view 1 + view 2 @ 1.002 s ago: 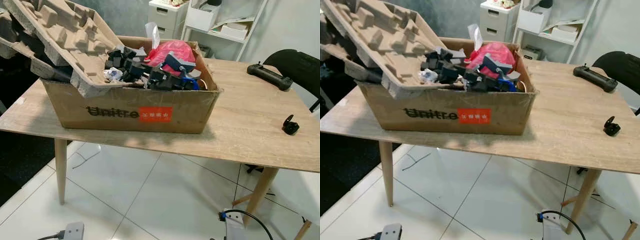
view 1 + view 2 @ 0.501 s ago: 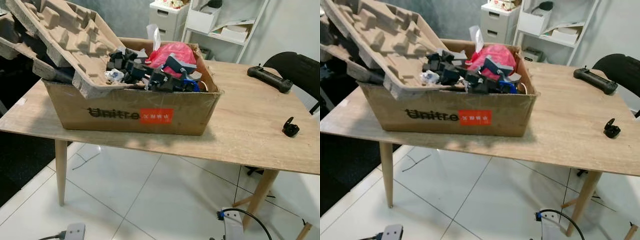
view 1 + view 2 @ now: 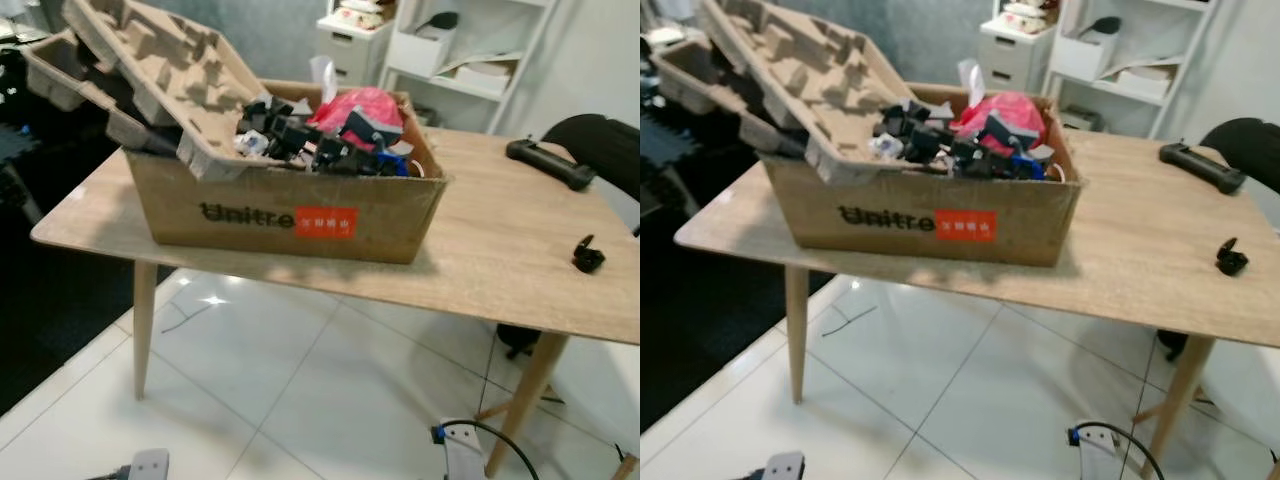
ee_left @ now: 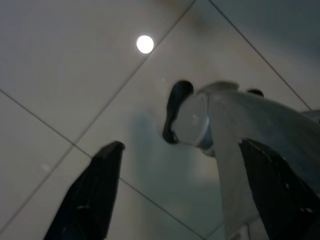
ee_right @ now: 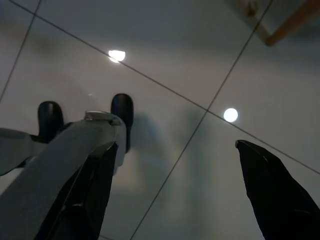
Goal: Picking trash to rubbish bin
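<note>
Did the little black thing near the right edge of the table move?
No. The small black clip sits the same way from the black controller and the table edge; the camera shifted.

a cardboard box sits on the left half of the tabletop, with a moulded pulp tray leaning over its left end. right of the box lie a controller and, nearer, a small clip. shelves stand behind.
</note>
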Robot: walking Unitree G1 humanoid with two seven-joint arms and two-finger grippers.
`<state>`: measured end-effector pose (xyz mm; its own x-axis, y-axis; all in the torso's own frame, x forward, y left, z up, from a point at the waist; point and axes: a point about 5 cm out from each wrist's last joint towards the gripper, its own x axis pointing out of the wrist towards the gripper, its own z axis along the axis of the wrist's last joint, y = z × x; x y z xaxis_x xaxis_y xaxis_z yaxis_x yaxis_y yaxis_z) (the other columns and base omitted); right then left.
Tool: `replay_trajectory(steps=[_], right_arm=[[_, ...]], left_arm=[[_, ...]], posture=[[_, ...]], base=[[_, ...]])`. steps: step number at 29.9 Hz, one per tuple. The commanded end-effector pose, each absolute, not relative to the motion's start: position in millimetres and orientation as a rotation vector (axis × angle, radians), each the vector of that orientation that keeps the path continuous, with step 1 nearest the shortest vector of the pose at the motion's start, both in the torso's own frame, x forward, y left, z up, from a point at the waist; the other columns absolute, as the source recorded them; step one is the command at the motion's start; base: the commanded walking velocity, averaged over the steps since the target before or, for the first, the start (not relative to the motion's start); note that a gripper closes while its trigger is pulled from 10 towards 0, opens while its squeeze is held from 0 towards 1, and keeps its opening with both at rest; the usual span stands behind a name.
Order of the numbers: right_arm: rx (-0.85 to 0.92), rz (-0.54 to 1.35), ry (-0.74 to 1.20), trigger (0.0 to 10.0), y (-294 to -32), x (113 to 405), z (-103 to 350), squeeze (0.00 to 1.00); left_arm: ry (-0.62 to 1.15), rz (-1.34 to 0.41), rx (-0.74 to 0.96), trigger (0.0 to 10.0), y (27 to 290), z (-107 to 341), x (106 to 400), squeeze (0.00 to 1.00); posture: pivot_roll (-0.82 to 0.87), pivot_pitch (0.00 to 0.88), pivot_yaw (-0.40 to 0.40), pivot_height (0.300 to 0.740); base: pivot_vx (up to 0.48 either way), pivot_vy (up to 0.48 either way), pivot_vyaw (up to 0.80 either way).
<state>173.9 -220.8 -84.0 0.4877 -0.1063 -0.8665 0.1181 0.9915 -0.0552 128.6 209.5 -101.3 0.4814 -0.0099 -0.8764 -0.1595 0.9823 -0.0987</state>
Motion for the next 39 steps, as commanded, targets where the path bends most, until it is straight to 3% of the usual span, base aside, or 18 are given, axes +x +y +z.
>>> replay_trajectory(steps=[1,39], right_arm=[[0.026,-0.153,1.083,10.0,-221.8,164.5,-88.1,0.00],[0.055,-0.191,1.094,10.0,-226.7,158.3,-89.7,0.00]], left_arm=[[1.090,0.072,-0.179,10.0,204.7,-103.5,124.7,0.00],[1.104,0.030,-0.161,10.0,200.9,-104.5,123.4,0.00]], posture=[[0.15,0.079,-0.053,0.740],[0.13,0.090,-0.042,0.740]], base=[[-0.341,0.000,0.00],[-0.338,0.000,0.00]])
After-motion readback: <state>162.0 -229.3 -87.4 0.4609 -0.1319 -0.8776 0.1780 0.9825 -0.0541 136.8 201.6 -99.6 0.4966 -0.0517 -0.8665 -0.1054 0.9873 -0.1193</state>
